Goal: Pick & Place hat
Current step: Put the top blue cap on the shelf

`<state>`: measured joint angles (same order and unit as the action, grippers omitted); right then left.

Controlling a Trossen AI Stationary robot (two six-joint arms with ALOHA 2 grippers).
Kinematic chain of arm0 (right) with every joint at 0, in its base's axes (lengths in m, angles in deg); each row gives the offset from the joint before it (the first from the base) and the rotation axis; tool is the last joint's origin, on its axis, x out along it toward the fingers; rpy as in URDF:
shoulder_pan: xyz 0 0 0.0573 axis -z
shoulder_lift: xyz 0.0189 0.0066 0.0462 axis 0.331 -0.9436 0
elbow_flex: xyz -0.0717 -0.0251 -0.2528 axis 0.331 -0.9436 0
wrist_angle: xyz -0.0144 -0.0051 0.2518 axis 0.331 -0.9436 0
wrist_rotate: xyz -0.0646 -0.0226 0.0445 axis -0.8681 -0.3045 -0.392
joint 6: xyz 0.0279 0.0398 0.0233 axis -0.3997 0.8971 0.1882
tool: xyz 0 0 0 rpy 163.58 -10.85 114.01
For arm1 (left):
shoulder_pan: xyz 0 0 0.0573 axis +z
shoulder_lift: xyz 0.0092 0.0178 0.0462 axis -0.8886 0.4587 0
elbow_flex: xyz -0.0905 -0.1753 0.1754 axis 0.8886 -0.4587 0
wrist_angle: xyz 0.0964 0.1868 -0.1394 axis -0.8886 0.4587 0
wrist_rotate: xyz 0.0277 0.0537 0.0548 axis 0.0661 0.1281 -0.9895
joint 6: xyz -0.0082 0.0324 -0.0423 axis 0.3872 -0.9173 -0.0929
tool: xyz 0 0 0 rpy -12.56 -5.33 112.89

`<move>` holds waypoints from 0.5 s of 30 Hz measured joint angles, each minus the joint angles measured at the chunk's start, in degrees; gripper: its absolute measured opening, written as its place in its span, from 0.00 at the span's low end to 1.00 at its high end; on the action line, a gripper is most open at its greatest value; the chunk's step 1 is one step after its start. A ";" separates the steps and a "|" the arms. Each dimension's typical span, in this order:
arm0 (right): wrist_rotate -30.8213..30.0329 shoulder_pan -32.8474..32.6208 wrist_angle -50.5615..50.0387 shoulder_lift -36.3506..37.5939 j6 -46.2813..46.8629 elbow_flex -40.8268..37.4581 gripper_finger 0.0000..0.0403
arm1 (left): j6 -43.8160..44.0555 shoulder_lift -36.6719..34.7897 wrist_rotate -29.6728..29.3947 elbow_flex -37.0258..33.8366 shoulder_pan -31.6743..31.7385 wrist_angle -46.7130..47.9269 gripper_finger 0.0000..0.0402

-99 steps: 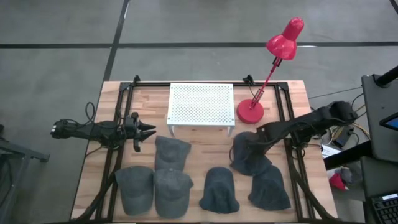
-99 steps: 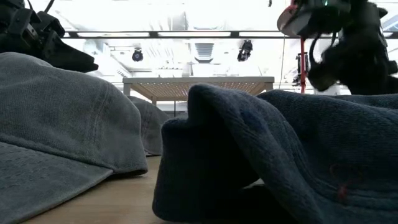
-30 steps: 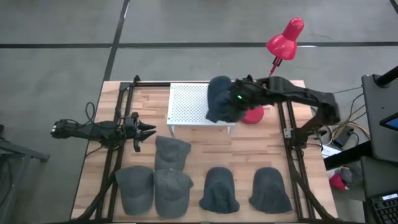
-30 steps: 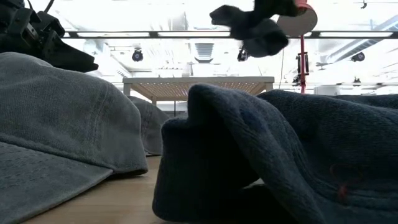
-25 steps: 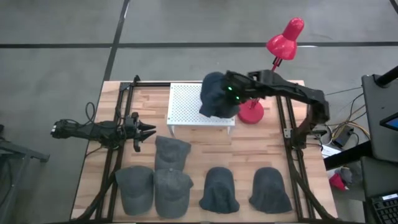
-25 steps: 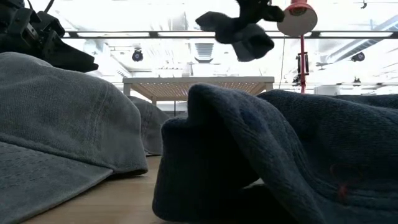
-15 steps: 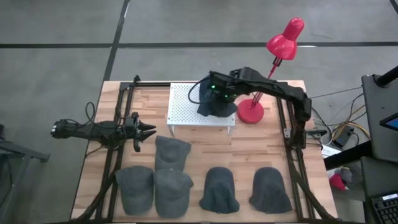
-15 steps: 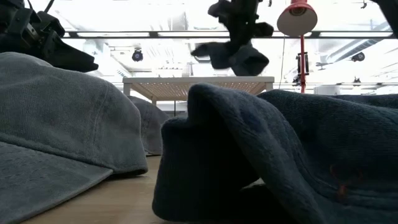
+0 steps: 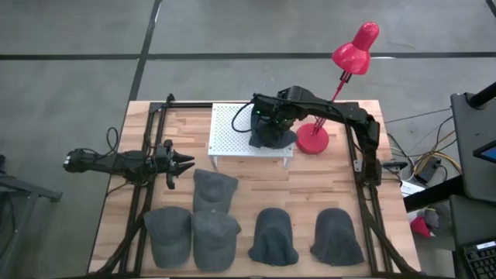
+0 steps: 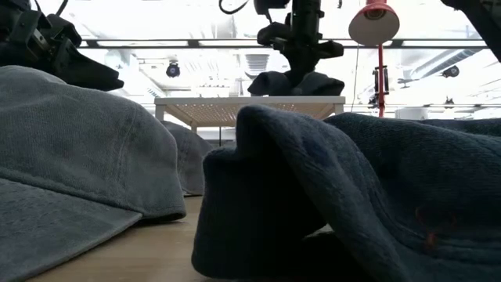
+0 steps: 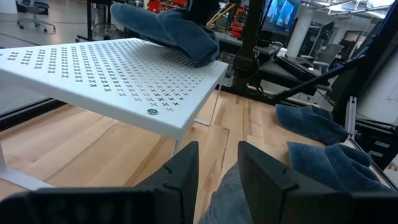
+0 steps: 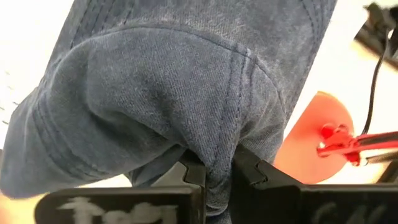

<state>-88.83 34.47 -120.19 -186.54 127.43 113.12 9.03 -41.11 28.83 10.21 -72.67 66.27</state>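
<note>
Right gripper (image 12: 216, 171) is clenched on the hat (image 9: 271, 133), which rests on the white rack (image 9: 232, 132), at its lamp-side end. Open fully and lift straight up so the fabric doesn't snag. Left gripper (image 9: 183, 163) waits by the table's left edge, slightly parted, holding nothing.

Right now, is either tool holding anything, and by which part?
The right tool pinches a fold of the dark blue cap's crown fabric, the cap resting on the white perforated stand. The left tool holds nothing.
</note>
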 joint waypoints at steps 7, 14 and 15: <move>3.69 0.49 -0.03 0.25 2.47 -0.20 0.06 | -0.02 0.00 0.00 0.00 0.00 0.02 0.29; 3.82 0.88 -0.20 0.11 2.97 -0.26 0.16 | -0.02 0.00 -0.01 0.00 -0.01 0.01 0.29; 3.82 1.03 -0.20 0.11 3.33 -0.26 0.18 | -0.02 0.00 -0.02 0.00 -0.01 0.01 0.29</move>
<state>-85.01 35.50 -120.39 -186.42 130.76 112.86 9.01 -41.11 28.81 10.21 -72.69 66.28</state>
